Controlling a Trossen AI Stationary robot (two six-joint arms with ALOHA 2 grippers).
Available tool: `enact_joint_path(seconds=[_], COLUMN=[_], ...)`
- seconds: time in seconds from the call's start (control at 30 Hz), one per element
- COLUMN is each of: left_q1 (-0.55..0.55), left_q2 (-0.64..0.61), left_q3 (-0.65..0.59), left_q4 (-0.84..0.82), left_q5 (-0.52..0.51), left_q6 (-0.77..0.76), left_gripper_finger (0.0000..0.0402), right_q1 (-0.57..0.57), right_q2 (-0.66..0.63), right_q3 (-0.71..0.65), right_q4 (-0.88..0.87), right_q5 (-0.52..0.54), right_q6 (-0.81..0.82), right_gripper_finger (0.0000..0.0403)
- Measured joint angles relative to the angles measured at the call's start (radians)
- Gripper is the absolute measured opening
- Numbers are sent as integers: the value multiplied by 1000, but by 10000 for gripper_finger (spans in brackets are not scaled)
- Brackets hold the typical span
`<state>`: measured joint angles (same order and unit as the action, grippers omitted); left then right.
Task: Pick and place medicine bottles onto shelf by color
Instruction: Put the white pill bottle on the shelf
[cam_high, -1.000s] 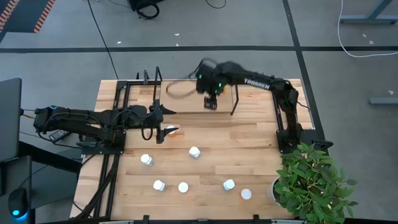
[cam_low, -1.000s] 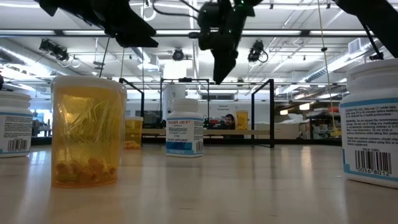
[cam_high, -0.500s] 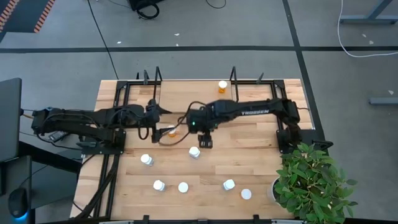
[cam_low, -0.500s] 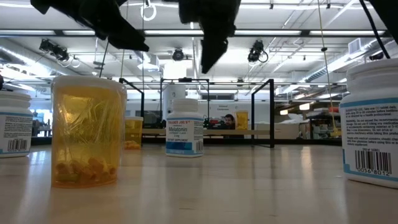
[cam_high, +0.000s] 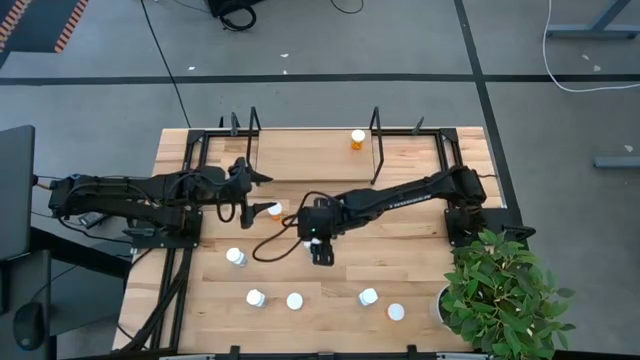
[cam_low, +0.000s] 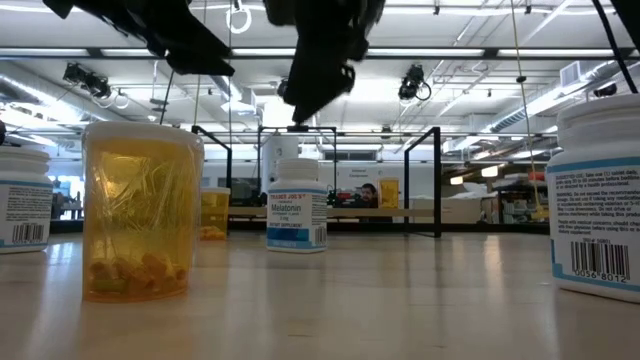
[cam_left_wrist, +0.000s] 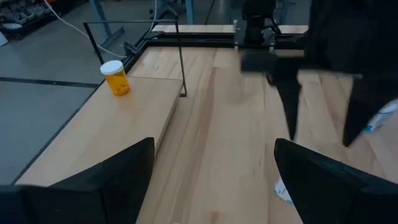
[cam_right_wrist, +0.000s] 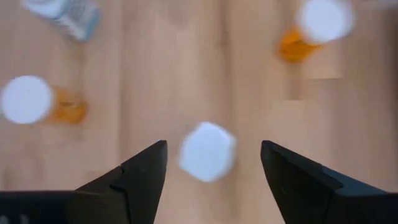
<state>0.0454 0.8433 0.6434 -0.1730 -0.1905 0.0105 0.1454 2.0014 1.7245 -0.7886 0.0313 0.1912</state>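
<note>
Overhead, we see our right gripper hanging open above the white bottle at mid-table, while one orange bottle stands on the shelf at the far edge. From table level, the bottle stands upright beneath it. Through the right wrist, its cap sits between the spread fingers, slightly toward one; we should centre, then descend straight before closing. Our left gripper waits wide open to the left.
</note>
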Motion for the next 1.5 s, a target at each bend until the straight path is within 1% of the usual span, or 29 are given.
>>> enact_joint_path(seconds=[0.07, 0.17, 0.33, 0.43, 0.57, 0.7, 0.77, 1.17, 1.3, 1.4, 1.5], left_q1=[0, 0, 0, 0, 0, 0, 0, 0, 0, 0, 0], left_q2=[0, 0, 0, 0, 0, 0, 0, 0, 0, 0, 0], left_q3=[0, 0, 0, 0, 0, 0, 0, 0, 0, 0, 1], left_q4=[-5, -17, -20, -20, -22, -29, -28, -28, -27, -27, -27], left_q5=[0, 0, 0, 0, 0, 0, 0, 0, 0, 0, 0], left_q6=[0, 0, -2, -2, -2, -2, -2, -4, -5, -5, -5], left_gripper_finger=[336, 336, 336, 336, 336, 334, 331, 325, 325, 325, 325], right_q1=[1, 0, 9, 10, 8, 9, 9, 8, 8, 8, 8], right_q2=[3, 2, 1, 1, 0, -1, 1, 1, 0, 0, 2], right_q3=[-37, -45, -45, -46, -107, -164, -193, -196, -237, -278, -308], right_q4=[5, 17, 44, 43, 151, 202, 199, 238, 285, 324, 349], right_q5=[-11, -10, 55, 81, 77, 61, 63, 73, 72, 67, 77], right_q6=[14, 19, -4, -14, -10, 5, 13, 15, 23, 31, 42], right_gripper_finger=[284, 303, 328, 335, 335, 335, 335, 335, 334, 325, 305])
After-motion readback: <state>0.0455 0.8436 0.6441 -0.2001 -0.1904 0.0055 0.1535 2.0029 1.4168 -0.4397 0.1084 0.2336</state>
